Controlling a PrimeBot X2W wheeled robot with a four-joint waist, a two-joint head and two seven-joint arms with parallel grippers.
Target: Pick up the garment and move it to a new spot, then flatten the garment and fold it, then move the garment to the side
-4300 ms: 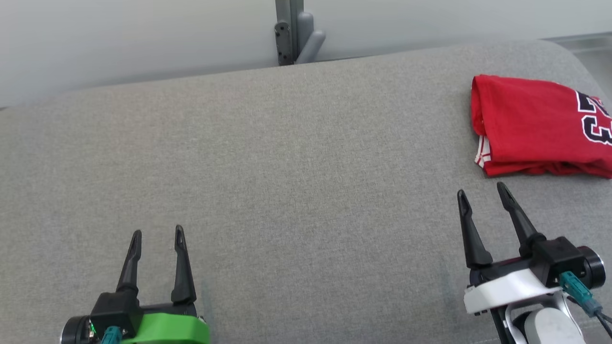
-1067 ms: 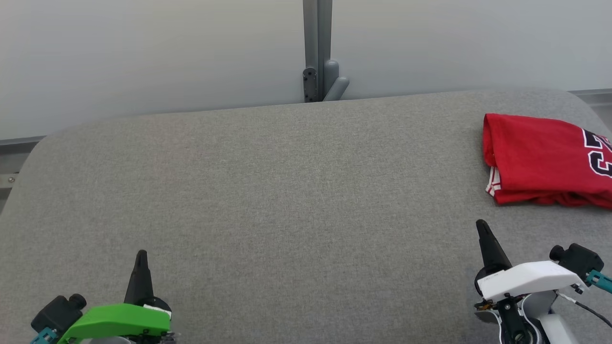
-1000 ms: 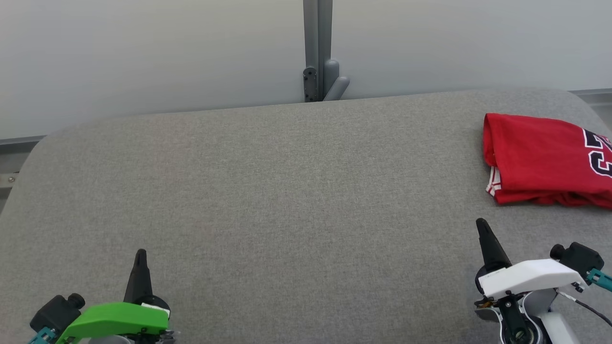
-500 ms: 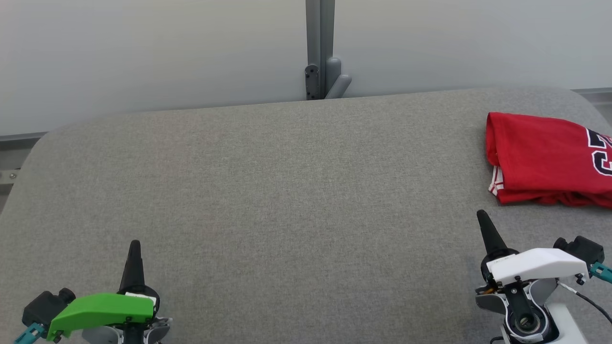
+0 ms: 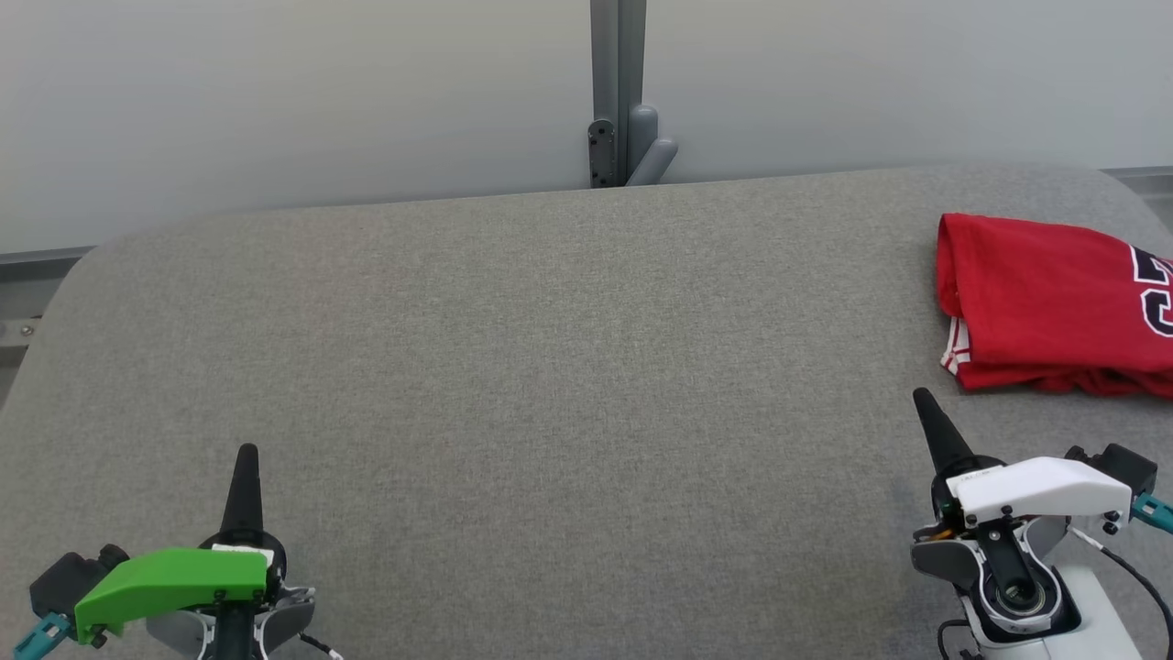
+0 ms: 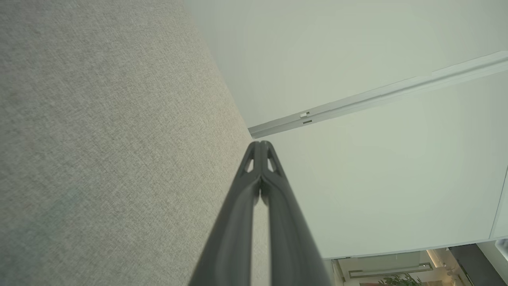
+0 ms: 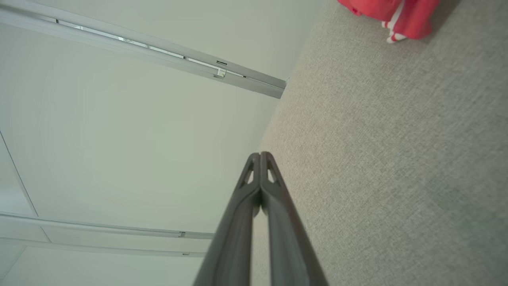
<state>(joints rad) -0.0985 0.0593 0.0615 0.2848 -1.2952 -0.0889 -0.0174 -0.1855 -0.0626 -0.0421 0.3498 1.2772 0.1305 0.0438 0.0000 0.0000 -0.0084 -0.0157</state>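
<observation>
Right, the big grey padded surface [image 5: 550,367] spreads left to right in the head view. The pale wall [image 5: 275,110] stands behind its far edge, and a grey post [image 5: 618,92] rises at the middle. That view takes in both arms and the garment [image 5: 1045,302] together. The garment lies on the surface at the far right and runs off the picture's right edge.

The left wrist view looks along the surface to the wall and a slanting rail [image 6: 377,93]. The right wrist view catches the garment's white-striped trim [image 7: 393,35] up at its top edge.

Left gripper [image 5: 246,456], near left under its green housing [image 5: 174,582], is turned on its side. From its own camera the two fingers are pressed together right to the tips, with nothing between them.

Right gripper [image 5: 922,401], near right under its white housing [image 5: 1040,486], is the same story: fingers closed tip to tip and empty. It sits just short of the garment's near edge and apart from it.

The garment is red and folded into a flat block, its layers bunched along the near edge. The striped trim peeks out at its near left corner, and a black number print [image 5: 1156,302] outlined in white is cut off at the right.
</observation>
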